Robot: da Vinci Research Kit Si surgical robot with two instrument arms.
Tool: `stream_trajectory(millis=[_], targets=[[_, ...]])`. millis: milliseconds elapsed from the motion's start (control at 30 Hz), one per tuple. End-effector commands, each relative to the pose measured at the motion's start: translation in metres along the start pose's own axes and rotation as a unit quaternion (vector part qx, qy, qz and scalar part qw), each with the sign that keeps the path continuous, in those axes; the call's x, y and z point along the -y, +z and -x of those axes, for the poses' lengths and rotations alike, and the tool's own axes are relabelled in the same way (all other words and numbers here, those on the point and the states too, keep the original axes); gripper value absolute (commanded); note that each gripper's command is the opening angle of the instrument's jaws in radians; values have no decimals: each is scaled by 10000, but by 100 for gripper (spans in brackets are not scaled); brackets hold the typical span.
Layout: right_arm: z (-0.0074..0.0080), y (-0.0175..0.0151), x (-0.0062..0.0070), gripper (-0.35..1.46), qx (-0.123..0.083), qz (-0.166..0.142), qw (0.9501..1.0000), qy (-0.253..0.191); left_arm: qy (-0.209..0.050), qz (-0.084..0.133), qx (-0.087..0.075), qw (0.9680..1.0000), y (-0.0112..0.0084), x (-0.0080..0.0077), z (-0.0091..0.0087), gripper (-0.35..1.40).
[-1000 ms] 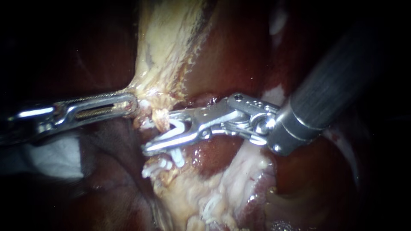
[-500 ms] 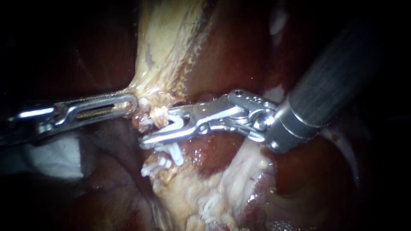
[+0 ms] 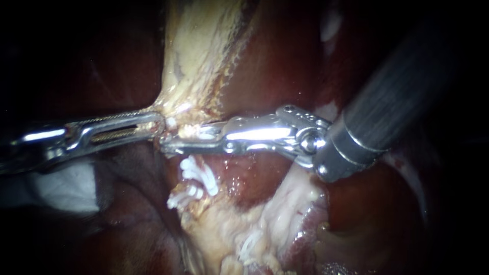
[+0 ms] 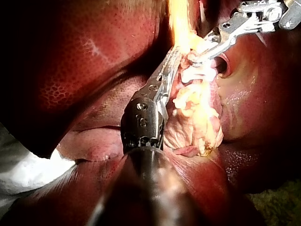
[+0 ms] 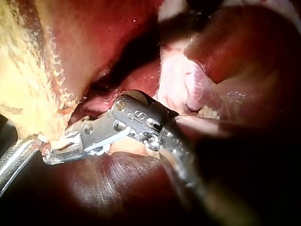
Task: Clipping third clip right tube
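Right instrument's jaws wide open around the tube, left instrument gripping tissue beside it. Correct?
No. Endoscope view: the right instrument has its jaws shut on the tube, not open. The left instrument does grip tissue beside it.

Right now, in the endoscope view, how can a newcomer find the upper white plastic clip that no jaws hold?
Follow the pale yellow tissue band down to where the silvery right instrument crosses it, jaws shut on a held clip. Directly beneath those jaws sits the upper white clip. Unlike its lower twin, it lies nearest the jaws.

White clips (image 3: pixel 197 175) — dark-red liver (image 3: pixel 270 66)
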Motion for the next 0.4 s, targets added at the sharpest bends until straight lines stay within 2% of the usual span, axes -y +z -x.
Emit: stream_trajectory(millis=[33, 400], targets=[[1, 0, 0, -35, 4, -15, 10000, 0, -1, 1, 0, 10000, 0, 0, 0, -35], [4, 0, 0, -35, 27, -75, 9999, 82, -2, 1, 0, 10000, 0, 0, 1, -35]])
